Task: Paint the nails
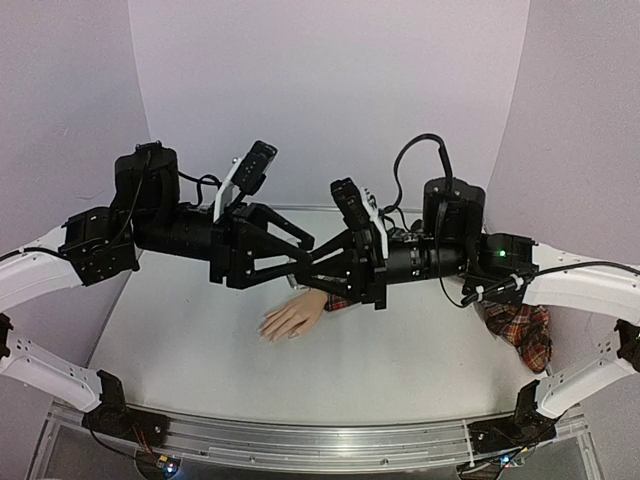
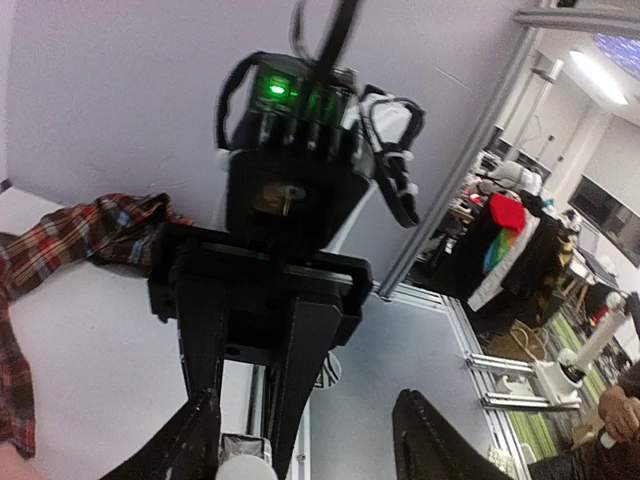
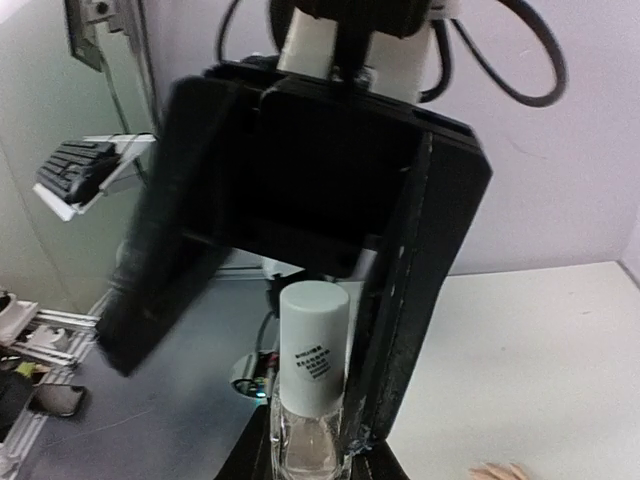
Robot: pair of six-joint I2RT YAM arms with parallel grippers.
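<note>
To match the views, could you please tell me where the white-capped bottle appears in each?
Top external: hidden where the arms meet.
Left wrist: bottle, cap only, bottom edge, left of centre.
Right wrist: bottom centre, upright.
Shared landmark: left gripper, open around the cap.

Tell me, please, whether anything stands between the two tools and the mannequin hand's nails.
Nothing visible does: the nails lie uncovered on the mannequin hand just below. However, the bottle in the right tool is capped, with the left tool open either side of its white cap.
</note>
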